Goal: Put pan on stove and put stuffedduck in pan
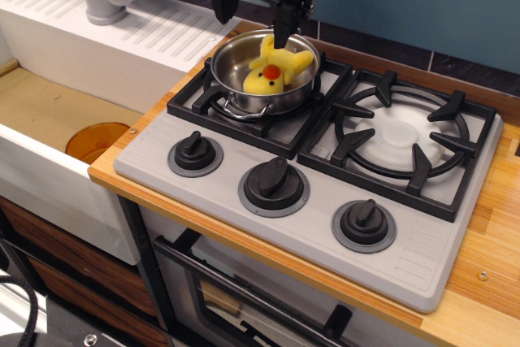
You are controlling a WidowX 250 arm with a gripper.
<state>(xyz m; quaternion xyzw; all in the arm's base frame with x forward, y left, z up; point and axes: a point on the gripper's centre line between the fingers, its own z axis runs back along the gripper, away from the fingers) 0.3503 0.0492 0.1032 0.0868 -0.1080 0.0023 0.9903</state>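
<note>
1. We see the gripper (250, 23) hanging just above the pan (264, 71), its two fingers apart and empty. The right-hand finger tip sits close over the back rim. In our judgement, any sideways move at this height risks clipping the rim and sliding the pan on the grate.
2. The pan rests on the rear-left burner of the stove (305, 176), near the edge toward the sink (73, 79). We judge that a push that way could tip it off the grate bars.
3. The duck (276, 71) lies inside the pan, leaning on the far-right wall, with one wing raised near the rim. We judge that a finger passing low could catch the plush and drag it out.
4. The wire handle at the front of the pan sits between the grate bars; if the pan were pushed, it could snag there.
5. Appearance of the duck: yellow plush, an orange-red beak facing up and forward, stubby wings spread, body smaller than the pan's bowl.
6. Appearance of the pan: round, shiny steel, upright, reflecting the duck on its inner wall.
</note>
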